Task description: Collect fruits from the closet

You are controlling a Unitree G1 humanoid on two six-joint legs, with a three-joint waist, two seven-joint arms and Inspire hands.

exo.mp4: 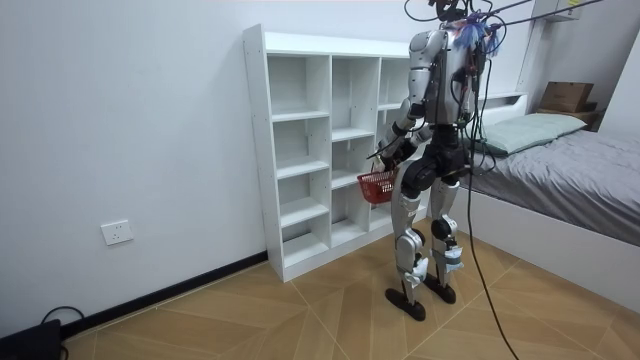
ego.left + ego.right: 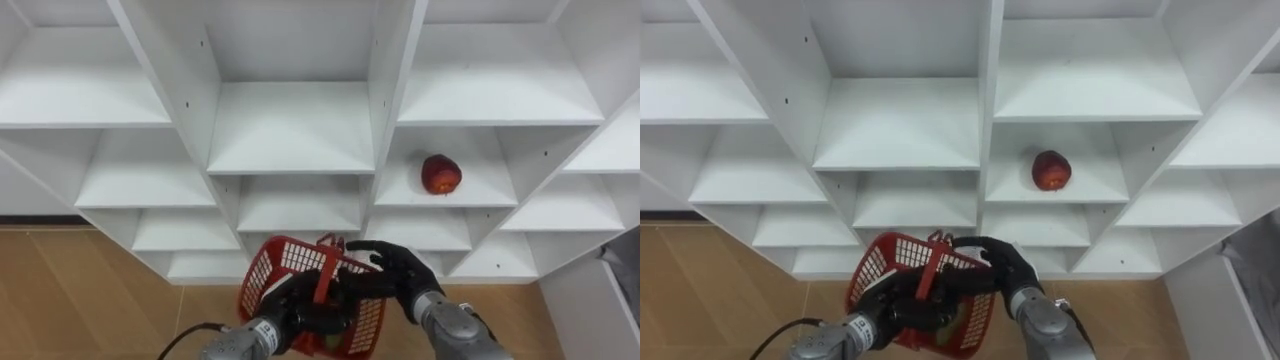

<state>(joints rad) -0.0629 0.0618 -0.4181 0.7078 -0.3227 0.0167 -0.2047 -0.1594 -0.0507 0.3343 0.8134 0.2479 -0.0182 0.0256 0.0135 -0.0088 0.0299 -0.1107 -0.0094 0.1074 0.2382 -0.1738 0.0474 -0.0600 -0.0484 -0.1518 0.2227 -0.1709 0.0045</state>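
Left hand (image 2: 290, 303) curled round the red basket (image 2: 268, 268) handle, right hand (image 2: 400, 270) loosely spread over its rim; with the apple (image 2: 441, 174) on a right-column closet shelf (image 2: 490, 187), the free hand should probably lift clear and reach in level.

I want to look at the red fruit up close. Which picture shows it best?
The left eye view. The red fruit sits there big and unblocked on a white shelf. The right eye view shows it almost equally well. In the room view the robot stands before that part of the closet, so the fruit cannot be made out.
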